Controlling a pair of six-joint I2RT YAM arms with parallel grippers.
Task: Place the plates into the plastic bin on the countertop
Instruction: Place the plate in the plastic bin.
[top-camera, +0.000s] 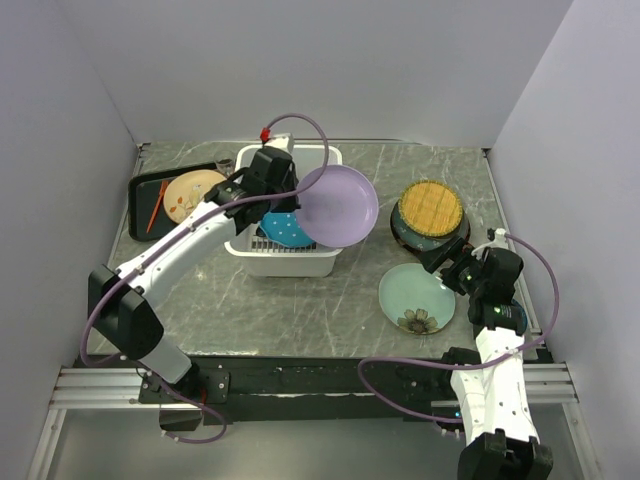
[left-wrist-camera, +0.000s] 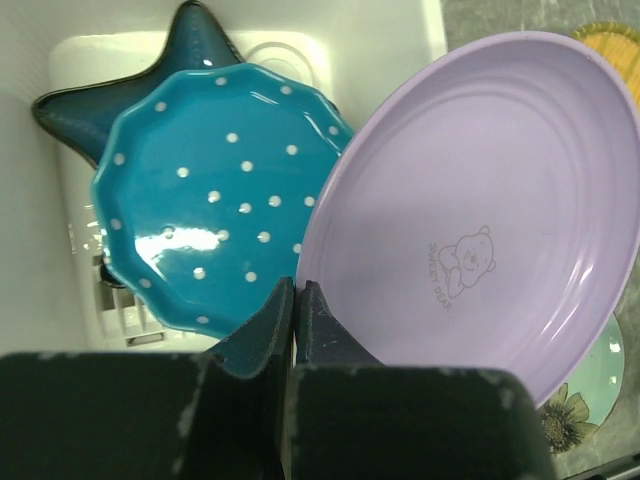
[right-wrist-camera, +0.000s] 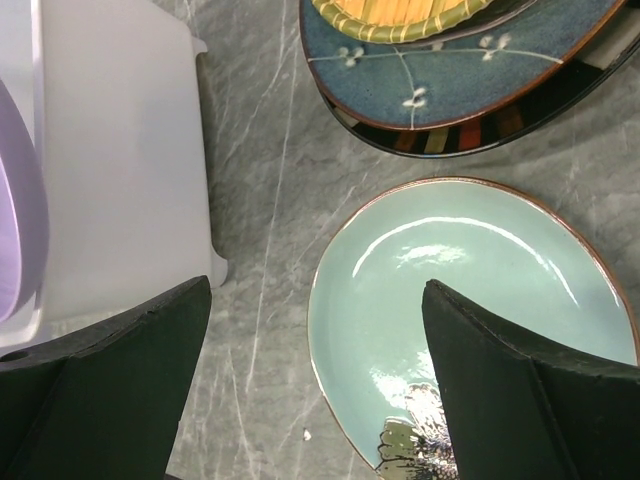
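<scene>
Nearest, both arm bases stand at the near edge of the countertop (top-camera: 300, 300), with white walls on three sides. The left arm stretches to the plastic bin (top-camera: 330, 157) at the back middle. The left gripper (top-camera: 283, 197) holds the lavender plate (top-camera: 338, 207) tilted, hollow face up, overhanging the bin's right rim. The right gripper (top-camera: 447, 266) hovers by the pale green plate (top-camera: 410, 295) near the right edge.

Left wrist: the fingers are pinched on the lavender rim. The teal dotted plate (left-wrist-camera: 210, 220) and blue star plate (left-wrist-camera: 200, 50) lie in the bin.

Right wrist: the fingers are spread wide above the pale green plate.
</scene>
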